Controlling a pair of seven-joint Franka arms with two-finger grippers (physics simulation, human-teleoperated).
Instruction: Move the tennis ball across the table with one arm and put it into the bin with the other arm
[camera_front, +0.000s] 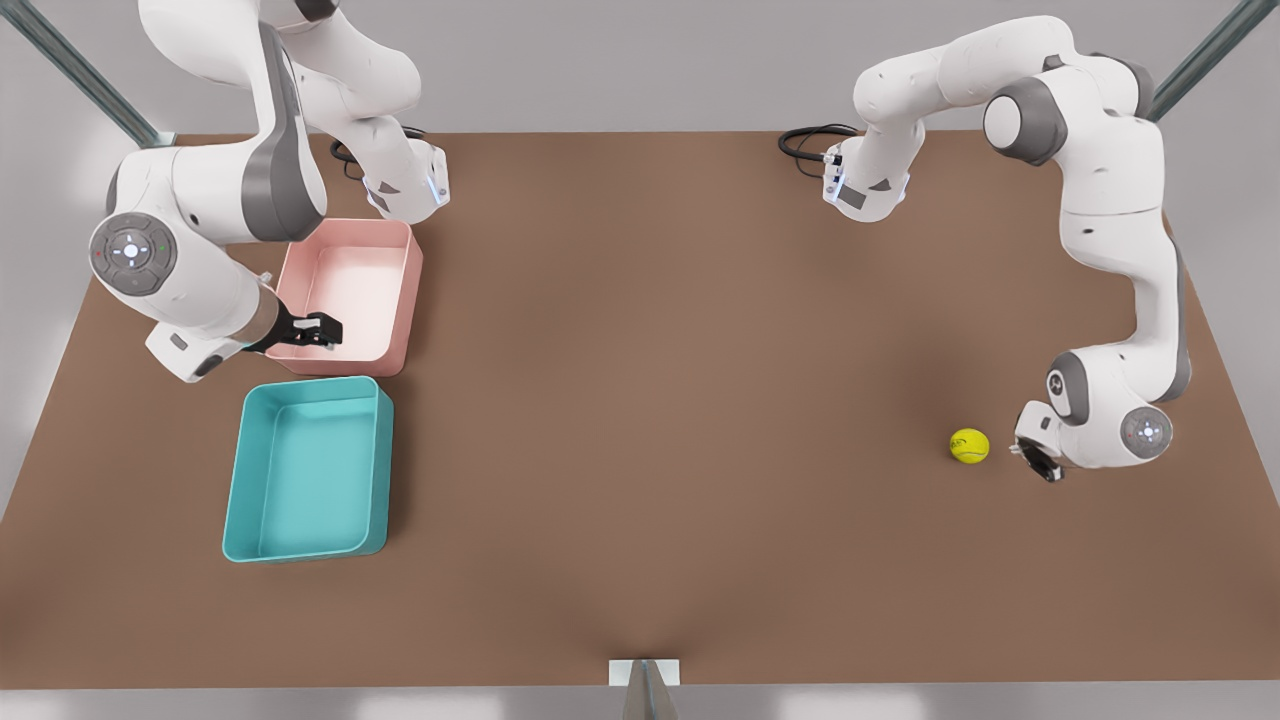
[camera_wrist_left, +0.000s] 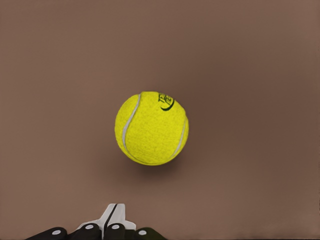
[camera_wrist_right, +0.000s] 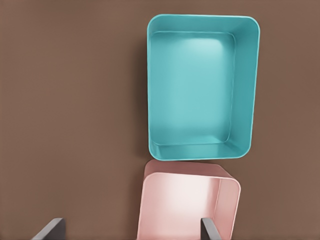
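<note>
The tennis ball (camera_front: 969, 445) lies on the brown table (camera_front: 660, 400) near the front view's right side, yellow-green with a pale seam (camera_wrist_left: 151, 128). My left gripper (camera_front: 1040, 462) hovers just to the front view's right of the ball, apart from it, its fingers (camera_wrist_left: 114, 218) pressed together and holding nothing. The teal bin (camera_front: 308, 468) stands at the front view's left and has nothing inside (camera_wrist_right: 200, 85). My right gripper (camera_front: 322, 331) hangs over the near wall of the pink tray, open, with its fingertips (camera_wrist_right: 52, 226) set wide apart.
A pale pink tray (camera_front: 350, 295) stands just behind the teal bin, almost touching it (camera_wrist_right: 187, 205). Black cables (camera_front: 805, 145) lie at the back near the arm bases. Bare brown tabletop stretches between the ball and the bins.
</note>
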